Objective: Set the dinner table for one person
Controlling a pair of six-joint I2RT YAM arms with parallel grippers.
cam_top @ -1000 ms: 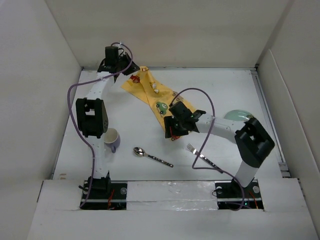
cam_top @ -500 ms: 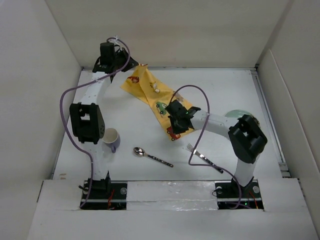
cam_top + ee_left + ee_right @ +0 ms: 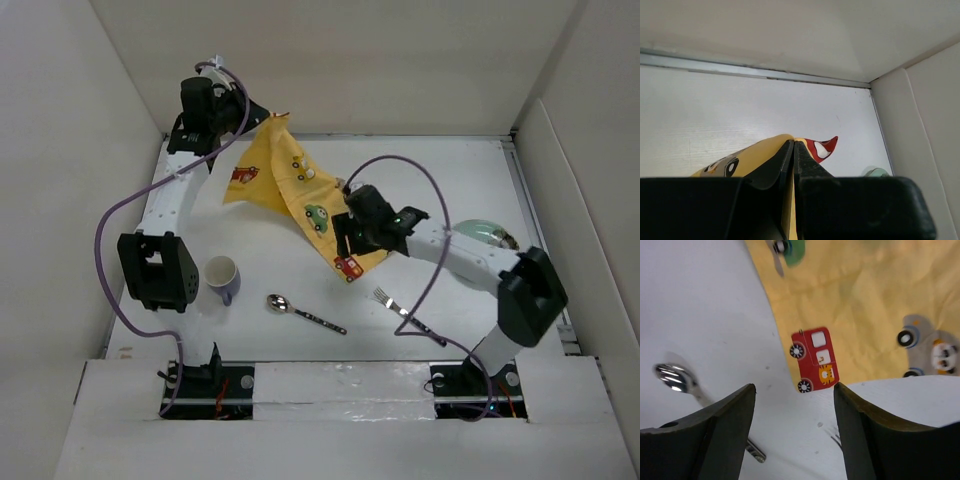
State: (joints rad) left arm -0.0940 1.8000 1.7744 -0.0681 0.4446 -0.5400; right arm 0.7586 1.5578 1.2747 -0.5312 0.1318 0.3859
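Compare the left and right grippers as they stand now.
The left gripper is shut, pinching a corner of the yellow cloth. The right gripper is open and holds nothing. The left gripper holds its corner raised at the far left, while the right gripper hovers over the cloth's near corner, by the red truck print. Both are black and two-fingered.

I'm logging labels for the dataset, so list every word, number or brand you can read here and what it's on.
None can be read.
The yellow car-print cloth mat carries only pictures, such as a red truck and a green car.
The mug, spoon and fork show no lettering at this size.
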